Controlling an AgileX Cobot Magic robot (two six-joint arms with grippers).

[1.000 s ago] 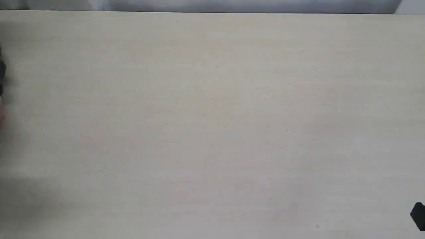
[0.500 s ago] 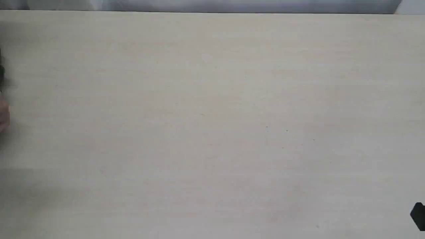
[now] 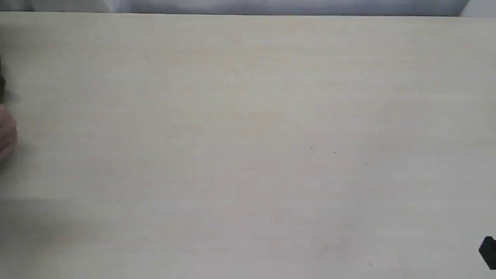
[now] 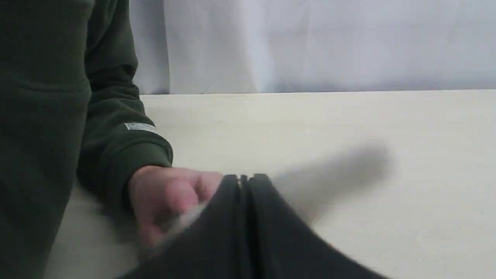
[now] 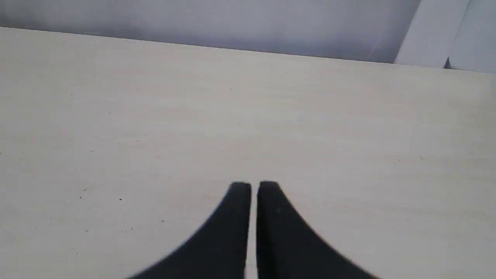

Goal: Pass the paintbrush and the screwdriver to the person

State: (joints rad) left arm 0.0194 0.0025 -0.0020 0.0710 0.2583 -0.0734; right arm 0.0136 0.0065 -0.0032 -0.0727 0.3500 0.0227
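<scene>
In the left wrist view my left gripper (image 4: 244, 178) is shut, its black fingers pressed together well above the table. The person's bare hand (image 4: 166, 193) lies right beside it, with a dark green sleeve (image 4: 116, 155) and a small white label (image 4: 139, 127). A pale blurred streak (image 4: 186, 219) sits between hand and gripper; I cannot tell what it is. In the exterior view only the hand's edge (image 3: 6, 135) shows at far left. My right gripper (image 5: 254, 186) is shut with nothing in it. The paintbrush and the screwdriver are out of view.
The pale wooden table (image 3: 248, 135) fills the exterior view. A dark sliver (image 3: 2, 83) sits at its left edge above the hand. A black corner of the right arm (image 3: 489, 252) shows at lower right. A grey-white backdrop (image 3: 271, 6) runs behind the far edge.
The person's hand has come a little further into the exterior view at the left edge. The right arm's corner has not moved.
</scene>
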